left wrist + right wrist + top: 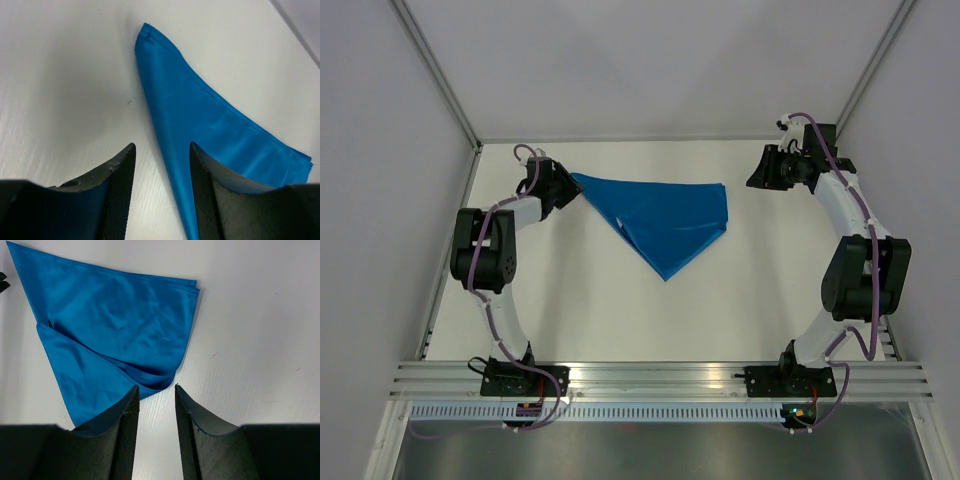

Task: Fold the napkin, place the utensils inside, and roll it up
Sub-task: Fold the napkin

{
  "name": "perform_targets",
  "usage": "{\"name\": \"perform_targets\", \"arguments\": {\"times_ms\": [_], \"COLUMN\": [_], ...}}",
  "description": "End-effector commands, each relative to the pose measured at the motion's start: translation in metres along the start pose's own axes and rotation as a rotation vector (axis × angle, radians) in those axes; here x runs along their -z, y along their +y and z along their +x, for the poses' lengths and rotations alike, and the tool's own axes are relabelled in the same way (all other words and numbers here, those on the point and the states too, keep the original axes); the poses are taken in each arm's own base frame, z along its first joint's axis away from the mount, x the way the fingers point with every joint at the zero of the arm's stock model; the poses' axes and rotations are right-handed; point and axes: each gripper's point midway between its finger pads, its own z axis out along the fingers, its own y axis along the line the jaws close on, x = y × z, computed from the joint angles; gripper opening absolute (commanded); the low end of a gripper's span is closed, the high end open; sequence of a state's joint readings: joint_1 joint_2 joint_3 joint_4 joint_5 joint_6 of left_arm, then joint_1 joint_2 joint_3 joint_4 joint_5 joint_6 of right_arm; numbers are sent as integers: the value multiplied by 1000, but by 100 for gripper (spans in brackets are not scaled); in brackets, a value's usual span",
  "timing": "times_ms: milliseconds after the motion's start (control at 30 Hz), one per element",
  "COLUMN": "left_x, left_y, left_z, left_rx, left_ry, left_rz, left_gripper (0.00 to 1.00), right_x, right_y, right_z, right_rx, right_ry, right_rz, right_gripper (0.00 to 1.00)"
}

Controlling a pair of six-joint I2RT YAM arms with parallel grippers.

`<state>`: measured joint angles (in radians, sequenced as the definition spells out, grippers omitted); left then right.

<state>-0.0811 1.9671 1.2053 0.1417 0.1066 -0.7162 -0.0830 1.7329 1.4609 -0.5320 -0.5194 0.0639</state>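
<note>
The bright blue napkin [660,220] lies folded into a triangle on the white table, its long edge toward the back and its point toward the front. My left gripper [568,185] hovers at the napkin's left corner with its jaws open. In the left wrist view that narrow corner of the napkin [200,120] runs on the table under the gap of the left gripper [162,146], close to the right finger and not pinched. My right gripper [760,170] stands open to the right of the cloth. The right gripper [156,386] holds nothing, and the napkin [110,325] lies just beyond its tips. The utensils are tucked in the napkin's fold, with just an end peeking out.
White walls close in the table on the left, back and right, with a metal frame post [435,70] at the back left. An aluminium rail [660,378] carrying both arm bases runs along the near edge.
</note>
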Motion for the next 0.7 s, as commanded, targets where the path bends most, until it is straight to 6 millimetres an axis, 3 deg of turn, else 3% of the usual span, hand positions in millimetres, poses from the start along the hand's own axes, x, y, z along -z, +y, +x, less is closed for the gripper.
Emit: {"name": "perform_targets", "arguments": {"times_ms": [0, 267, 433, 667], "left_x": [-18, -45, -57, -66], "left_y": [5, 9, 26, 35], "left_z": [-2, -10, -1, -3], "left_rx": [66, 90, 91, 73], "left_ry": [31, 38, 65, 68], "left_rz": [-35, -79, -155, -203], "left_gripper": [52, 51, 44, 33], "right_x": [2, 2, 1, -2], "right_y": [4, 5, 5, 3], "right_z": [-10, -11, -11, -10], "right_rx": [12, 15, 13, 11], "right_ry": [-22, -24, -23, -17], "right_rz": [-6, -11, -15, -16], "right_gripper": [41, 40, 40, 40]}}
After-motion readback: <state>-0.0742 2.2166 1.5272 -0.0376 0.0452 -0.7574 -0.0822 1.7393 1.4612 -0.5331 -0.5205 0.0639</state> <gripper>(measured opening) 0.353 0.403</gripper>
